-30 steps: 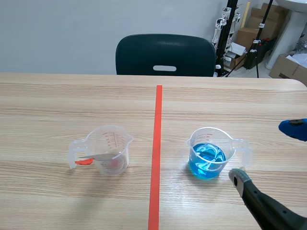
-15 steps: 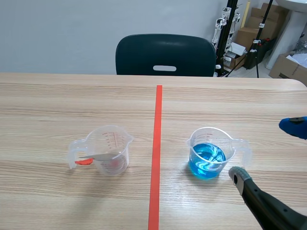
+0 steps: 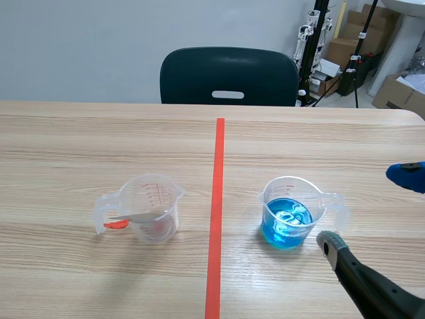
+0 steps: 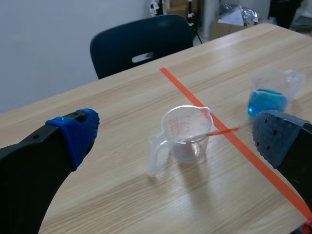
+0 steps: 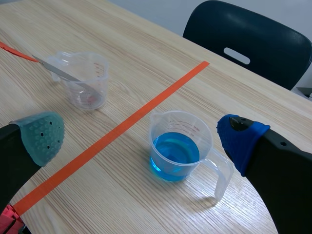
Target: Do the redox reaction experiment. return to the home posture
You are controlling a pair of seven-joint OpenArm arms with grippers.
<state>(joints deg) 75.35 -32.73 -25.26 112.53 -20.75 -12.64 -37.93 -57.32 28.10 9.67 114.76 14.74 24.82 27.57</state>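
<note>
Beaker, clear plastic: left-centre of scene view, upright on table; spatula w/ red handle leans in it, handle out over rim. Beaker w/ blue liquid: right-centre, across tape line. Right gripper: lower right, fingers spread wide, nothing held, near blue beaker's handle. Left gripper: wrist view only, fingers wide, empty; clear beaker ahead. Chair: top centre.

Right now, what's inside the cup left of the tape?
A metal spatula with an orange-red handle leans in the clear cup; whatever lies under its tip is unclear.
</note>
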